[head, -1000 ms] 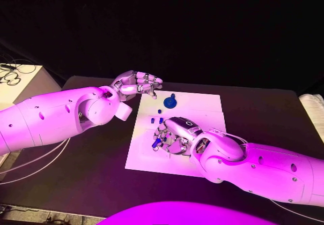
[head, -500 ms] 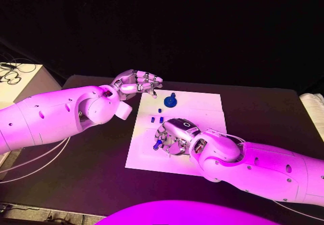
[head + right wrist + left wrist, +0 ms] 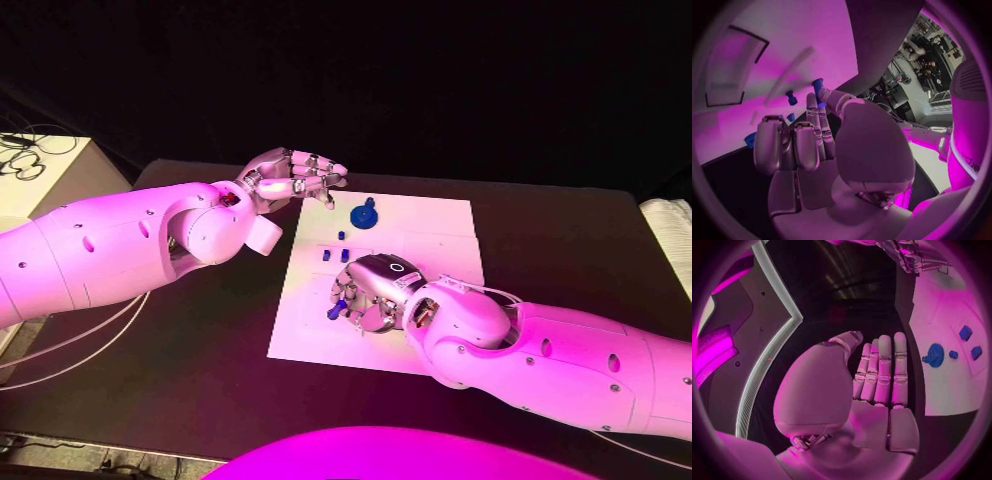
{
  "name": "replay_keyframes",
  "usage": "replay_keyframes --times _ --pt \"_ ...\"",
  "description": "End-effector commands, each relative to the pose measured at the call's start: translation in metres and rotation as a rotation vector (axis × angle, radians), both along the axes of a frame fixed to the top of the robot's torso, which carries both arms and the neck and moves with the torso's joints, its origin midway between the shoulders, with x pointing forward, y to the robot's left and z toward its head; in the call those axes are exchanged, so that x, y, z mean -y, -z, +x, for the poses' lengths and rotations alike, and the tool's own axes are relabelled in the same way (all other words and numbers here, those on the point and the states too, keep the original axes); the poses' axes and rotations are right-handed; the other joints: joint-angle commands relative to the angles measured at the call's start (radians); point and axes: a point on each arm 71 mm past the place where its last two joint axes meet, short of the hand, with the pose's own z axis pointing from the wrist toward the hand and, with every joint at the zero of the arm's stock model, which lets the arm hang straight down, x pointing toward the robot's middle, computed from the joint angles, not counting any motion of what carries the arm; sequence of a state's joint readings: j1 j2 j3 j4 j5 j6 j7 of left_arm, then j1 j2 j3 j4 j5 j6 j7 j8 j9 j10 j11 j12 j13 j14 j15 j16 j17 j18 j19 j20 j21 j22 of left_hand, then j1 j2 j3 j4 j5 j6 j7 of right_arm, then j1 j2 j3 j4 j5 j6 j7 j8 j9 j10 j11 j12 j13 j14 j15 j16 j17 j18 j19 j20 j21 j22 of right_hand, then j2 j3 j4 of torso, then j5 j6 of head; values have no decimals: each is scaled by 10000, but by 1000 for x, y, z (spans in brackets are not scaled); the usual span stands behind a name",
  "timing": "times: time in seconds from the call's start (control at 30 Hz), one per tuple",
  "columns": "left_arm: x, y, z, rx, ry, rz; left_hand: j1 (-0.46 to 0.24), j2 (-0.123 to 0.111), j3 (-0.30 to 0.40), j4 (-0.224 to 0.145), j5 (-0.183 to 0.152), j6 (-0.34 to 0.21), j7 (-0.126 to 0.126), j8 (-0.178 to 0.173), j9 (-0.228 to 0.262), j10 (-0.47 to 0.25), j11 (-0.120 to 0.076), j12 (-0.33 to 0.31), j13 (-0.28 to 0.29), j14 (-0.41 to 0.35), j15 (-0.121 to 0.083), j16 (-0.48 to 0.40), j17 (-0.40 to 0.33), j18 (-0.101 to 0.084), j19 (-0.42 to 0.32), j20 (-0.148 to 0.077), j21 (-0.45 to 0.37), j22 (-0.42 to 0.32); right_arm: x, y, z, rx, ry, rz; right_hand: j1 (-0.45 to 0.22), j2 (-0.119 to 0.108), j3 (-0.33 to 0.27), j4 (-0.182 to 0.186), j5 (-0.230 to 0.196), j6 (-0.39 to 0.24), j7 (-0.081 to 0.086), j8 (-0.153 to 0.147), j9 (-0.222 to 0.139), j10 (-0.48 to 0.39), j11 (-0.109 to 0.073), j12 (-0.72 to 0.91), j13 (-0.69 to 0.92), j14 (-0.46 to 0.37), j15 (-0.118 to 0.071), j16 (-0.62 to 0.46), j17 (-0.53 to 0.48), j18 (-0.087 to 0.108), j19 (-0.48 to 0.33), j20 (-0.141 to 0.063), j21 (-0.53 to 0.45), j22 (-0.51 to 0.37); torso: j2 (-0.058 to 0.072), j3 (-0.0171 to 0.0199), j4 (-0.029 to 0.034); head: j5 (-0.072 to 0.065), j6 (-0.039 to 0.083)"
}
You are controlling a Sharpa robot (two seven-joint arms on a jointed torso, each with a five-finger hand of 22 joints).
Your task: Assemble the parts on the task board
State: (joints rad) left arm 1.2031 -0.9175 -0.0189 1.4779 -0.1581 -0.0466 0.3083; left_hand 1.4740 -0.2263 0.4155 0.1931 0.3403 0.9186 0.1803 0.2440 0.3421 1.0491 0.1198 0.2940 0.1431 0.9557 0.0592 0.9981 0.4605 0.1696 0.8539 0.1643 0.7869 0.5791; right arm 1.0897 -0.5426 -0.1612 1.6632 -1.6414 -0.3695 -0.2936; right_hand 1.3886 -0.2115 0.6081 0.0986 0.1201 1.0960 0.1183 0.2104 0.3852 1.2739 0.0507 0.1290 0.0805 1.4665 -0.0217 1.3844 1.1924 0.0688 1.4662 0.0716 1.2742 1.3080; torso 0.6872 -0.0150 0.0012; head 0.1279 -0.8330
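Right hand (image 3: 369, 293) sits over the middle of the task board (image 3: 440, 225), pinching a small blue part (image 3: 335, 311) at its fingertips. It looks light, rigid and slick, best gripped by its sides. Left hand (image 3: 296, 177) hovers at the board's eleven o'clock corner, fingers curled, nothing held. No readable writing.

Black table carrying a white task board

The black, matte-topped table (image 3: 216, 360) spans the head view, its far edge meeting a dark backdrop. A flat white rectangular plate, the task board (image 3: 440, 225), lies directly on it near the middle, its long sides running away from the robot and tilted slightly. Thin pale cables (image 3: 58, 352) trail across the table's left part, well apart from the board. The board's white surface (image 3: 942, 315) also appears in the left wrist view.
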Motion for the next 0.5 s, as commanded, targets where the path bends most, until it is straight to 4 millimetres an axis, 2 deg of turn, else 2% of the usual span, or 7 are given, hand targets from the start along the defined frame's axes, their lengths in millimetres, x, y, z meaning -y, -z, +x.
replay_keyframes --times 0.03,0.17,0.3,0.37,0.5 --pt "2 -1 -1 -9 157 -129 -11 90 8 51 9 74 16 -12 -11 64 31 -69 -12 -79 22 -68 11 113 -61 -9 -31 14 -2 2 -1 290 -66 -460 0 86 7 -86 31 71 4 32 1 -18 11 -50 12 287 -68 20 -13 -119 373 -29 8 1221 5 -8 2 -23 3" --pt "2 -1 -1 -10 160 -130 -11 90 8 51 9 74 16 -12 -11 64 31 -69 -12 -79 22 -68 11 113 -61 -9 -31 14 -5 3 -2 345 -185 -430 -113 8 15 -130 28 -34 34 -2 14 -67 42 -129 10 262 -45 -30 -103 -99 342 -15 -106 1174 4 -9 9 -33 13" --pt "2 -1 -1 -11 160 -129 -11 90 8 51 9 74 16 -12 -11 64 31 -69 -12 -79 22 -68 11 113 -61 -9 -31 14 -8 4 -4 368 -326 -304 -379 -187 61 -151 30 -345 142 -153 -16 -326 161 -342 -22 295 48 34 9 -76 290 51 -273 1109 1 -10 17 -37 3" --pt "2 -1 -1 -12 160 -129 -11 90 8 51 9 74 16 -12 -11 64 31 -69 -12 -79 22 -68 11 113 -61 -9 -31 14 -10 5 -4 380 -362 -212 -606 -387 -25 -116 10 -528 203 -248 -45 -545 243 -461 -52 280 122 13 -50 -56 250 105 -407 1054 0 -7 16 -33 -3" --pt "2 -1 -1 -14 162 -129 -11 90 8 51 9 74 16 -12 -11 64 31 -69 -12 -79 22 -68 11 113 -61 -9 -31 14 -11 5 -5 405 -371 -93 -825 -580 -189 -77 1 -815 218 -410 -98 -813 300 -538 -69 254 175 3 -82 -32 211 160 -542 998 -3 -6 11 -23 -8"
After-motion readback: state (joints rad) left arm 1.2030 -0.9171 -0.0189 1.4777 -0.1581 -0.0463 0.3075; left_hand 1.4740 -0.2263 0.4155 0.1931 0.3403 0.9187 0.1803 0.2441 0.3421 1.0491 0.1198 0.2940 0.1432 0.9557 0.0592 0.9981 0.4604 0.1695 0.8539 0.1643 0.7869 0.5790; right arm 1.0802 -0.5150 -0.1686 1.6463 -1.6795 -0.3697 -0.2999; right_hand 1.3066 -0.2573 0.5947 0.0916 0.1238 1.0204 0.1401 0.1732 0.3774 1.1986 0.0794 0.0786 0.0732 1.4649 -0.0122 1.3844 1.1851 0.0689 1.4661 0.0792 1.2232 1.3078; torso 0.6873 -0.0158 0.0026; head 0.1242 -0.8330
